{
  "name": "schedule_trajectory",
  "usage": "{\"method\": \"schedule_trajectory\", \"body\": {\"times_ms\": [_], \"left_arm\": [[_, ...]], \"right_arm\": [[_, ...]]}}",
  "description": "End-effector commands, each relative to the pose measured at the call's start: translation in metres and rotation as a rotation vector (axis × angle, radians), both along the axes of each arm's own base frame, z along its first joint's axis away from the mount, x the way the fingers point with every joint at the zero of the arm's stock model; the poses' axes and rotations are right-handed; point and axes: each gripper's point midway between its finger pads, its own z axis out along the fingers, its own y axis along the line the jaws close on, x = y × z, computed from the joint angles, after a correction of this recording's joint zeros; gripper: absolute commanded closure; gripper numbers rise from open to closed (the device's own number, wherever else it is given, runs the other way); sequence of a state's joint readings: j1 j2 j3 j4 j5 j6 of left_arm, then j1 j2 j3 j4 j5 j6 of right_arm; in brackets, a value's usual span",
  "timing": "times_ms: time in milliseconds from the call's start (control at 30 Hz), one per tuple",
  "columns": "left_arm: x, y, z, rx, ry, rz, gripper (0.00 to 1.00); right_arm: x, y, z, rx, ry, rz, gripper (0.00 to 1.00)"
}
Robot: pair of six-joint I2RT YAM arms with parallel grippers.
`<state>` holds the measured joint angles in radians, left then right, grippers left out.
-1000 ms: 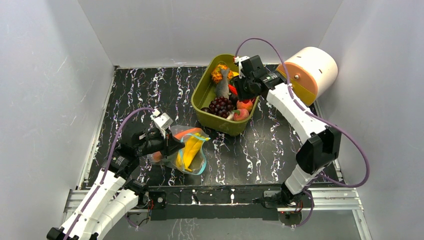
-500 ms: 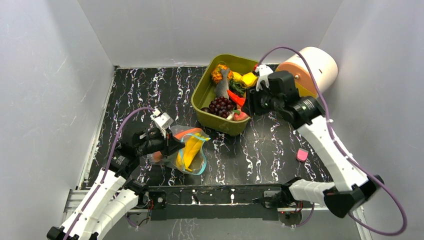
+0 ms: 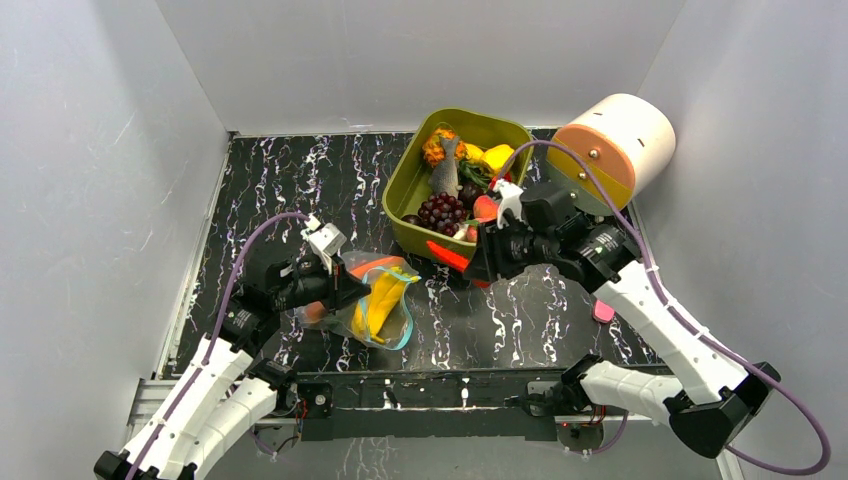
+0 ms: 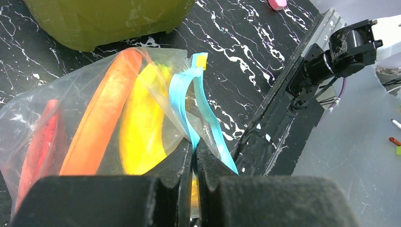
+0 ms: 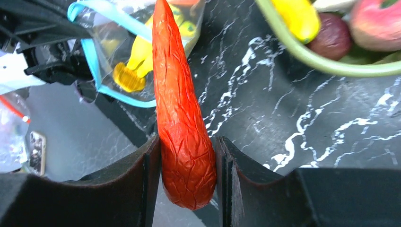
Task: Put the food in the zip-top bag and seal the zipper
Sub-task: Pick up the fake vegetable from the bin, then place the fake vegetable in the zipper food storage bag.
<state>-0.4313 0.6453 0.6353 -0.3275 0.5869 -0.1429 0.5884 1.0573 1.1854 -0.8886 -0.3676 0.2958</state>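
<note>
Right tool (image 5: 187, 153) pinched the red-orange toy food (image 5: 177, 85) by its thick end, one jaw on either side, with the tapered tip sticking straight out ahead. It hung over the bench (image 3: 300, 170), just clear of the near wall of the olive tub (image 3: 405, 185).

Left tool (image 4: 194, 153) was pressed together on the clear film of the zip-top bag (image 4: 80, 85), right at the teal zipper (image 4: 182, 90). That hold propped the mouth apart in a loop. The bag was held up over the bench by the left arm. A yellow piece (image 4: 142, 127) and an orange piece (image 4: 99, 127) were already inside it.

What mattered for the coming move was the line-up. The bag lay to the left of the right tool and somewhat nearer the bases, not far off. In the right wrist view the food's long axis ran toward the teal loop, tip first. The left arm was nearer the bag but was busy holding it, so the insertion looked to fall to the right arm. It would probably have to slide the food lengthwise into the mouth without knocking the rim shut.
</note>
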Motion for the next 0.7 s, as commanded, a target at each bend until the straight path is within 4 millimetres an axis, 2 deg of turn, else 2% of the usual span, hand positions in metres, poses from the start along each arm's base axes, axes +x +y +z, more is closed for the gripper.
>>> {"method": "schedule_trajectory", "body": {"times_ms": [0,133,367,500,667], "left_arm": [[0.005,-0.006,0.022,-0.05,-0.047,-0.007,0.98],[0.008,-0.008,0.028,-0.065,-0.058,-0.007,0.98],[0.006,-0.011,0.04,-0.09,-0.061,-0.021,0.98],[0.001,-0.012,0.044,-0.106,-0.053,-0.029,0.98],[-0.004,-0.014,0.044,-0.134,-0.042,-0.043,0.98]], "right_arm": [[-0.02,0.027,0.016,0.084,-0.003,0.064,0.81],[-0.044,0.045,0.011,0.053,0.015,0.139,0.8],[-0.065,0.064,-0.007,-0.01,0.04,0.221,0.8],[-0.073,0.08,-0.016,-0.016,0.055,0.249,0.8],[-0.075,0.112,-0.018,-0.019,0.036,0.281,0.8]]}}
